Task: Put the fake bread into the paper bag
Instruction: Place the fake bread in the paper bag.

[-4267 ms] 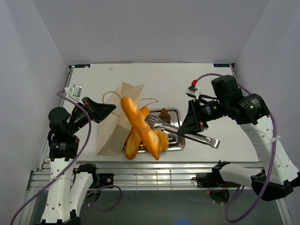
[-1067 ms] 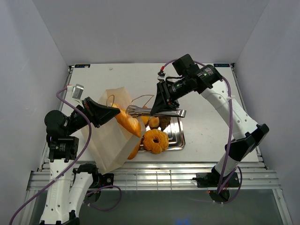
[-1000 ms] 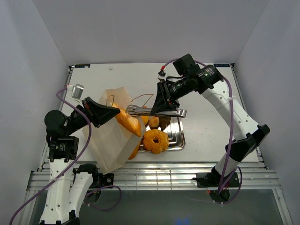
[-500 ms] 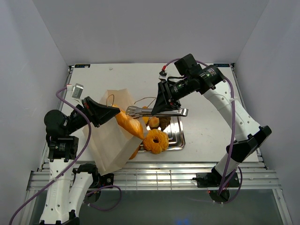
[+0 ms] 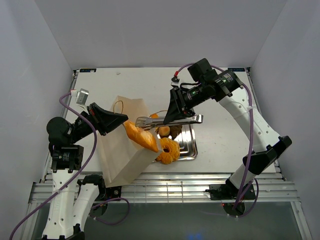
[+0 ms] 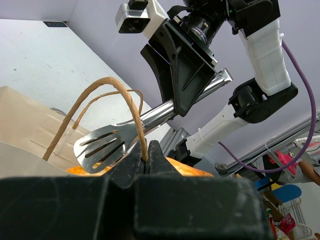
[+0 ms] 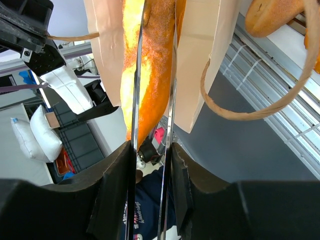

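Baguette (image 5: 140,136) lies between tongs (image 5: 189,120) beyond right gripper (image 5: 171,116)

Raised left arm, left tool (image 5: 121,118) pinched shut, right arm reaching across, right tool (image 5: 168,118) gripping.

White arm links (image 5: 252,125), black joints and wrist housings (image 5: 210,87), purple cables (image 6: 311,92) (one per arm); black fingers (image 6: 150,160)

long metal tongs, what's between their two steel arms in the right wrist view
A golden-orange toy baguette lies between the arms of the long metal tongs, with the cream paper bag's walls either side; the right wrist view shows it.
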`<action>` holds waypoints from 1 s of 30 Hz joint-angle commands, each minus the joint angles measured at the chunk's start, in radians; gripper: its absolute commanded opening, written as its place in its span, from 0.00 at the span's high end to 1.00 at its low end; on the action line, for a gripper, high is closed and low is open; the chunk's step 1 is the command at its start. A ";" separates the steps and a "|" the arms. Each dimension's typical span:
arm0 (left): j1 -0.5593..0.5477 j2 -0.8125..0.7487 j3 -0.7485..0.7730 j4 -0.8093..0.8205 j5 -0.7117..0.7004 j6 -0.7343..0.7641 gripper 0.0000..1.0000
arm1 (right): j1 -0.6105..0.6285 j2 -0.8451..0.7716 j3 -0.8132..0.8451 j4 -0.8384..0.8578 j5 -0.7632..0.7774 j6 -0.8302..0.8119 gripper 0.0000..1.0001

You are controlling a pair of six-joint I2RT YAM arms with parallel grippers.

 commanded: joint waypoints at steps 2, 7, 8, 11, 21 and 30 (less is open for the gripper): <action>-0.004 -0.002 0.032 0.017 -0.003 -0.002 1.00 | -0.003 -0.043 0.005 -0.002 -0.027 -0.025 0.59; -0.005 -0.003 0.026 0.019 -0.006 -0.002 1.00 | -0.011 -0.057 -0.016 -0.007 -0.031 -0.036 0.57; -0.004 -0.003 0.024 0.019 -0.006 -0.002 1.00 | -0.011 -0.060 -0.022 -0.005 -0.031 -0.036 0.56; -0.004 -0.002 0.023 0.019 -0.006 0.000 1.00 | -0.014 -0.068 -0.036 0.003 -0.035 -0.038 0.52; -0.005 0.000 0.026 0.019 -0.022 -0.002 1.00 | -0.019 -0.101 -0.050 0.001 -0.028 -0.032 0.54; -0.004 0.035 0.041 0.034 -0.091 0.001 1.00 | -0.090 -0.187 0.011 0.032 0.055 0.004 0.57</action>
